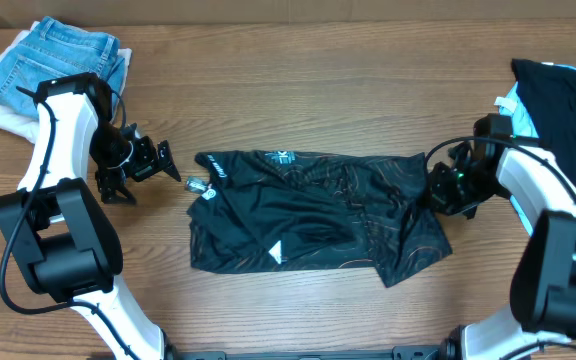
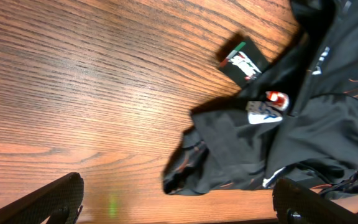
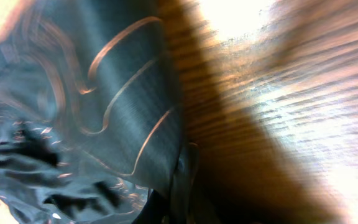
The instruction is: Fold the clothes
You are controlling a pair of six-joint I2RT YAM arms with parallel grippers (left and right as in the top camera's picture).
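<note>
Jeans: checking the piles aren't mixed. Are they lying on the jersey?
No, the jeans lie in the table's corner, clear apart from the jersey in the middle.

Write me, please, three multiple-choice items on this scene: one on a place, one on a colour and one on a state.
1. Where in the overhead view are the jeans?
A. at the right edge
B. in the upper left corner
C. under the jersey

2. What colour are the thin curved lines on the jersey?
A. green
B. blue
C. orange

3. How do the left fingers stand?
A. open, holding nothing
B. shut on the jersey
C. shut on the jeans

Answers:
1 B: the blue denim lies at the top left, behind the left arm.
2 C: the right wrist view shows orange curves on the black cloth.
3 A: the left wrist view shows the two fingers wide apart with nothing between them.
</note>
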